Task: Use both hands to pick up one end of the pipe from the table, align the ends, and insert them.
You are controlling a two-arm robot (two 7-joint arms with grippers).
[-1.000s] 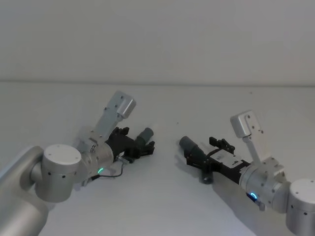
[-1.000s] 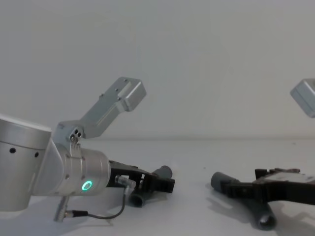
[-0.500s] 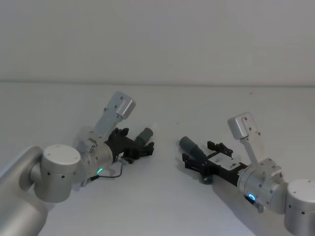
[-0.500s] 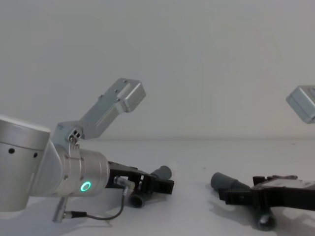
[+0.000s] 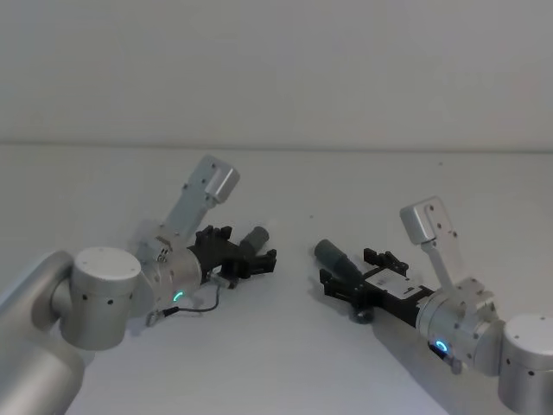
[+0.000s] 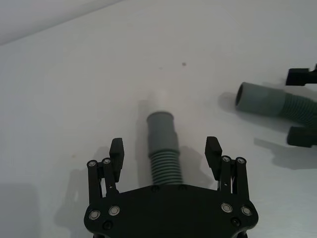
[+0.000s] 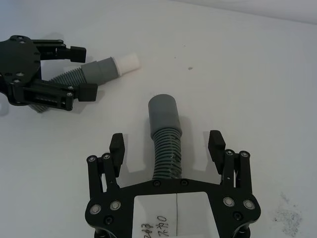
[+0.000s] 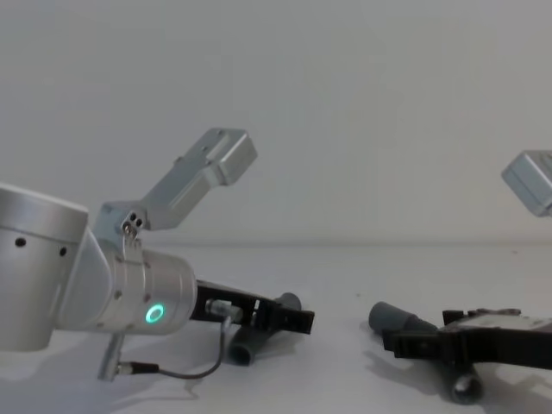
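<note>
Two curved dark-grey ribbed hose pieces on white matte table [image 5: 285,363]; whitish-tipped piece [image 6: 163,148] lies between spread fingers of black left gripper [image 6: 165,146], gaps both sides; socket piece [image 7: 166,144] likewise inside wide-open black right gripper [image 7: 166,140]; cuffs well apart.

Soft, diffuse light lay on the white matte surface [image 6: 69,74], which showed bright and evenly lit. Beside the spread fingers [image 6: 117,148] of the left black mechanical tool [image 6: 165,146] sat pale, loose-edged shadows. A fainter one ran along the ribbed dark-grey hose piece [image 6: 162,130] between them. The right black mechanical tool [image 7: 166,140] cast similar weak grey patches beneath itself. A green ring light [image 8: 155,313] glowed behind the left tool, and a blue light [image 5: 443,347] behind the right tool.
</note>
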